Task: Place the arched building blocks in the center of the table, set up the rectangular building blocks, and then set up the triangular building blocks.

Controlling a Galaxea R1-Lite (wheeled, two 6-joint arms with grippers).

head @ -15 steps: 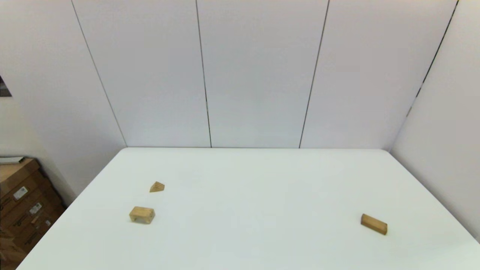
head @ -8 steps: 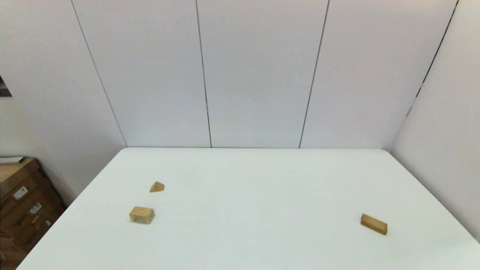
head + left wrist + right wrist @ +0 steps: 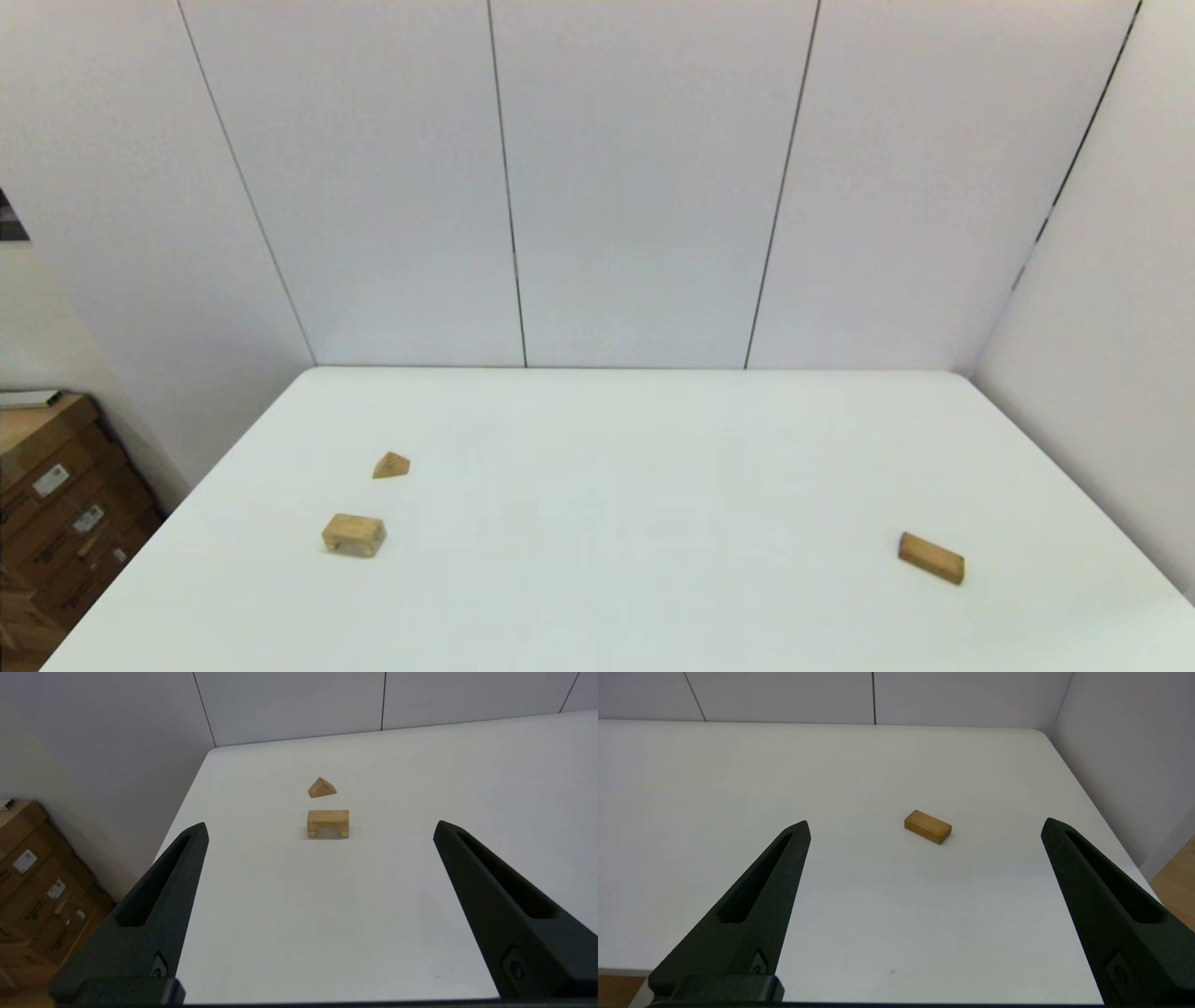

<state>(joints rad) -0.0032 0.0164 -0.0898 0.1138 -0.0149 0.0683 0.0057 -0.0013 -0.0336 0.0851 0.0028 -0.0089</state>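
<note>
Nothing is done: I see the arched block [image 3: 354, 535] beside the triangular wedge [image 3: 391, 465], rectangular bar [image 3: 931, 557] well apart; both claws, left claw [image 3: 319, 828] and right claw [image 3: 924, 826], spread, empty.

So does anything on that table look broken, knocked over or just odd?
Nothing stands out. The arched block stands on its legs near the wedge, the bar lies flat far right, all intact; both grippers hang open, short of them.

Bright, even light — faint soft shadows, no glare, head view perhaps slightly soft

left claw [image 3: 320, 830] spread wide; right claw [image 3: 924, 828] spread wide.
</note>
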